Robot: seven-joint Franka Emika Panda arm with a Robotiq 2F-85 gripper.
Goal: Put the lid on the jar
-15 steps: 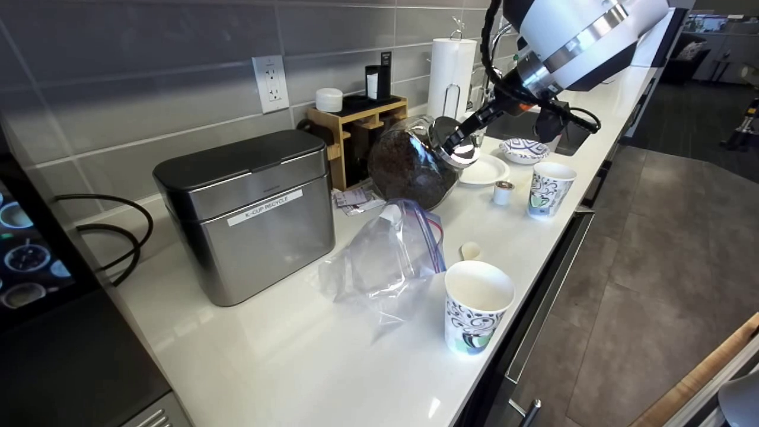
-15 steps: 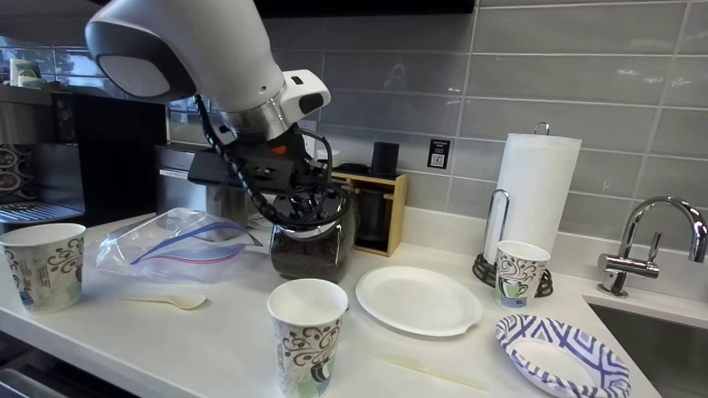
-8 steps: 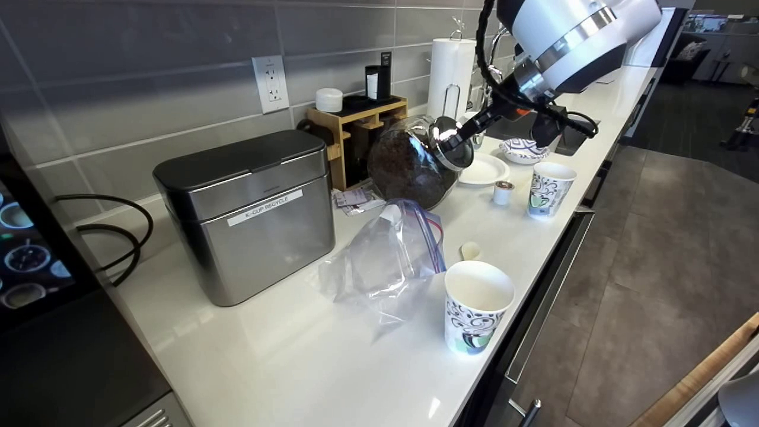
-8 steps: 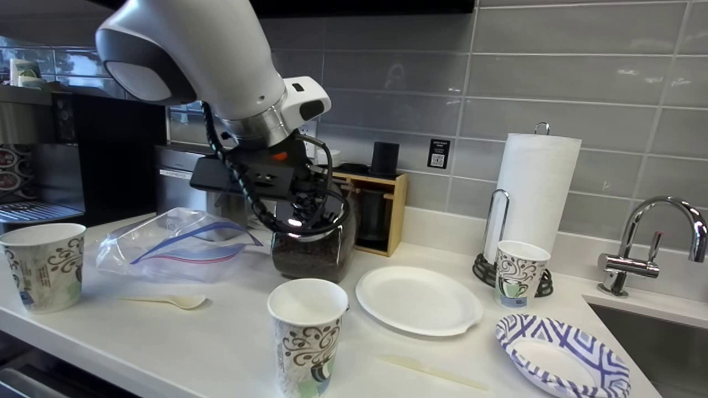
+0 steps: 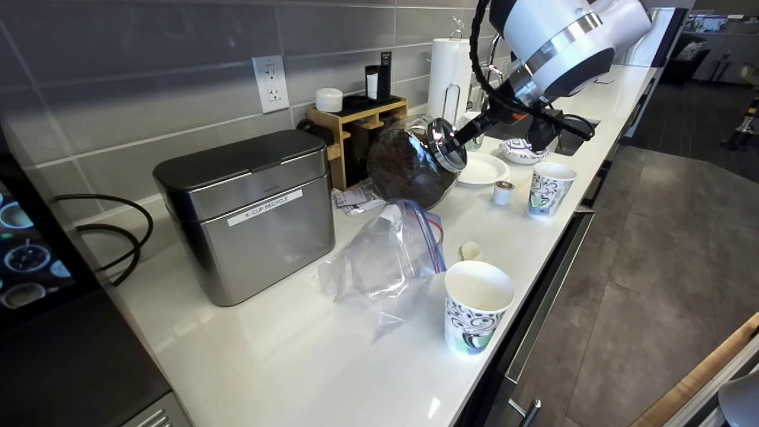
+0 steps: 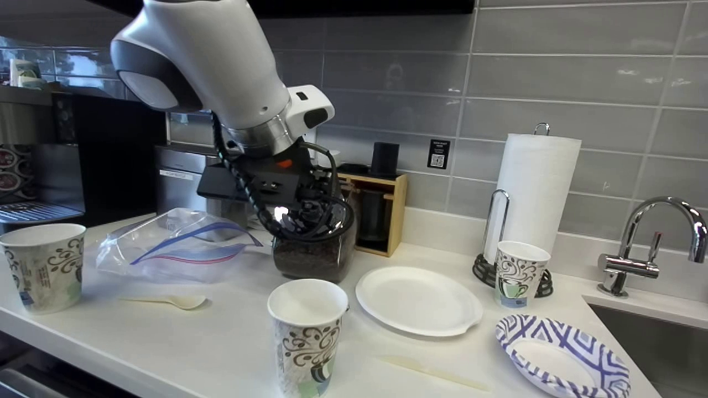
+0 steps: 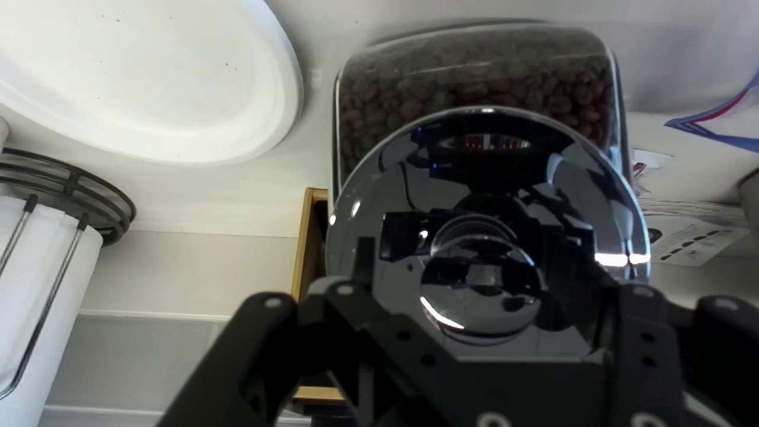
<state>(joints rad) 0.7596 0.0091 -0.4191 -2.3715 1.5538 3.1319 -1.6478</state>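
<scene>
Now the lid (image 7: 486, 190) has swung in to the jar (image 5: 403, 166)

Both the lid and my arm (image 5: 557, 38) have moved. One second ago the lid stuck out farther and sat at another angle. Now it has turned and come in, so its rim looks lined up with the slanted mouth. The jar has hardly moved. I think this means I am at the last part of the job. To me the lid looks on, or almost on, but I cannot see from here if it is down all the way round. If one edge is up, a soft push should fix it. A hard push could make the jar slide.

My fingers (image 7: 364, 267) sit on either side of the round knob (image 7: 480, 290). They are opening and do not pinch it.

The jar stands on the surface (image 6: 182, 348), between the clear bag (image 6: 177, 243) and the white plate (image 6: 418, 301). It is fat and see-through, with brown beans (image 7: 409, 107) inside. The lid is round and as shiny as a mirror. It shows dark shapes, most likely my own fingers.
</scene>
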